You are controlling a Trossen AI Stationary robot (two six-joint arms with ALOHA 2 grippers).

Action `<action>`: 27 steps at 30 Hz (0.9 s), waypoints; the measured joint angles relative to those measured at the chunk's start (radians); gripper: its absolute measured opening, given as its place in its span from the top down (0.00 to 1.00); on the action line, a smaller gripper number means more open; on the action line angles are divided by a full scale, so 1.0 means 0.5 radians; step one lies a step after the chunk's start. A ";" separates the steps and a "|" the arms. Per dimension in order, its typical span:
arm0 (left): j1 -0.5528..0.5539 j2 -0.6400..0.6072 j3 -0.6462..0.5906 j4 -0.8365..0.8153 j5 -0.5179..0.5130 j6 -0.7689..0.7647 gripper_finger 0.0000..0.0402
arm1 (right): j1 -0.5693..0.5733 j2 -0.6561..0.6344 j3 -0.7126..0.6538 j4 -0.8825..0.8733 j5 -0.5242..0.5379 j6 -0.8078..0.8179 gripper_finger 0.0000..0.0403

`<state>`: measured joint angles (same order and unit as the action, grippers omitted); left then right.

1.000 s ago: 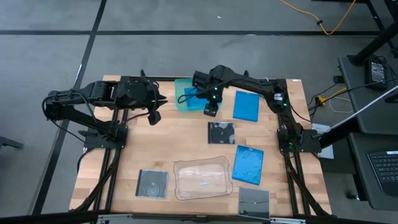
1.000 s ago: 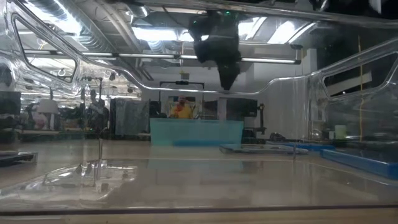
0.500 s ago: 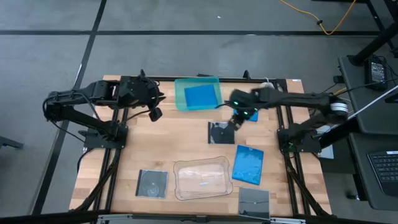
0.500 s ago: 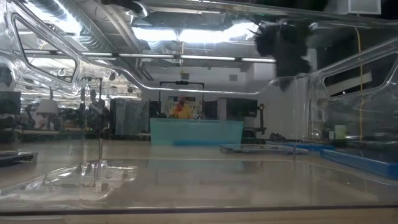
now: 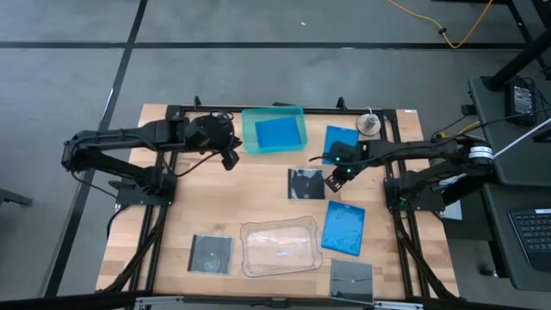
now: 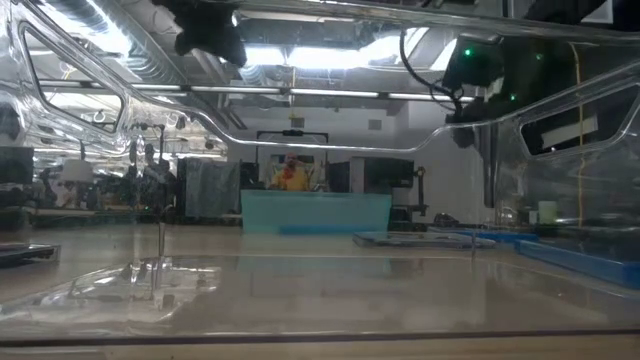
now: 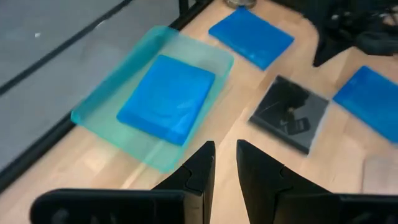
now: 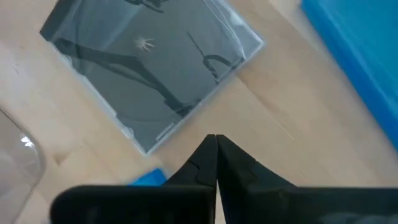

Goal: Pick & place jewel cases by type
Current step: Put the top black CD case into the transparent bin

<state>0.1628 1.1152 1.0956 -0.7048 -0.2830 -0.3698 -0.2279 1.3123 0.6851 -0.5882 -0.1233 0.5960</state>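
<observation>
One blue jewel case (image 5: 280, 133) lies flat in the teal tray (image 5: 250, 138) at the table's far edge. A second blue case (image 5: 342, 140) lies to its right and a third (image 5: 343, 228) near the middle right. A dark square case (image 5: 306, 183) lies flat at the table's centre, another (image 5: 211, 254) at the near left and a third (image 5: 351, 280) at the near edge. My right gripper (image 5: 332, 178) hovers shut and empty by the centre dark case's (image 8: 149, 68) right edge. My left gripper (image 7: 225, 163) hovers left of the teal tray (image 7: 99, 106), a narrow gap between its fingers and nothing in it.
A clear rounded plastic tray (image 5: 280, 247) stands near the front, between the near-left dark case and the near blue case. A small round object (image 5: 368, 126) sits at the far right. Bare wood lies left of the centre dark case.
My right gripper has left the teal tray and swung toward the table's right and near side, ending beside the centre dark case. The blue case stays lying in the tray. My left gripper has moved lower, still left of the teal tray.
</observation>
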 joint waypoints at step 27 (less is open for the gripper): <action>0.024 -0.002 -0.897 0.584 0.427 -0.828 0.85 | -0.056 0.531 -0.003 0.513 -0.138 -0.267 0.99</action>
<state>0.1749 1.1145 0.6472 -0.4128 -0.0695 -0.7837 -0.2561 1.5776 0.6838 -0.3316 -0.1925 0.4626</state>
